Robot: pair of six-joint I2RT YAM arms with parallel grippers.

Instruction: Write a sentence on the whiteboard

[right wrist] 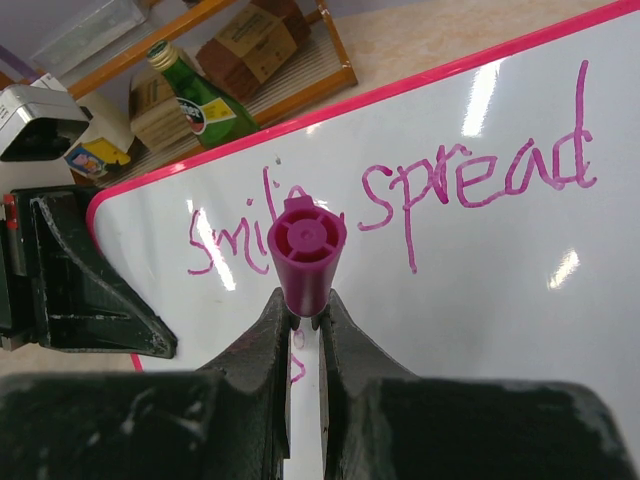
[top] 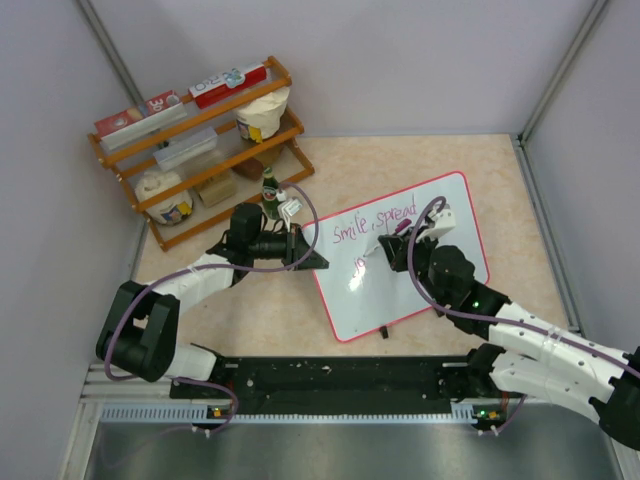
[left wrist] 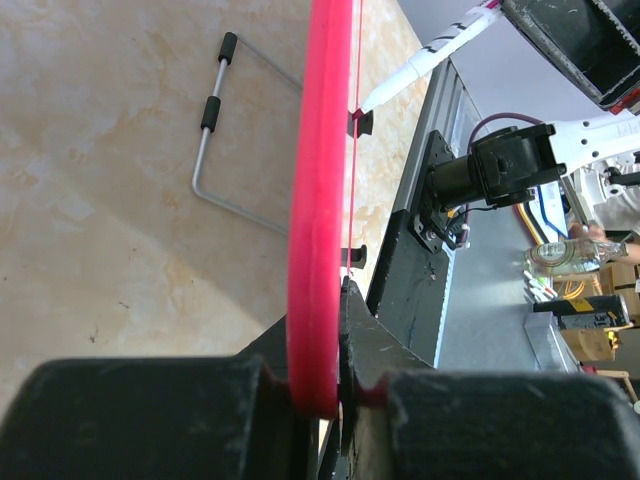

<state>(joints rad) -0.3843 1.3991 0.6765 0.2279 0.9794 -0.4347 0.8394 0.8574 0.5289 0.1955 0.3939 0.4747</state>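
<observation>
Right tool (right wrist: 305,305) with magenta marker (right wrist: 306,243) over glossy whiteboard (top: 362,300) (beige table (top: 400,165), grey walls (top: 400,60))

The whiteboard (top: 420,285) on the table (top: 480,170), both arms at it.
Its left edge meets the left gripper (top: 312,256); the right gripper (top: 398,240) has its marker (top: 378,250) below the sentence (top: 375,222).

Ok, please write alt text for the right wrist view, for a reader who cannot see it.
The right jaws pinch a magenta marker, its butt end facing the camera, in front of the whiteboard. Pink handwriting on it reads "Smile, spread". The left jaws hold the board's left edge; a green bottle and a wooden shelf stand behind.
</observation>
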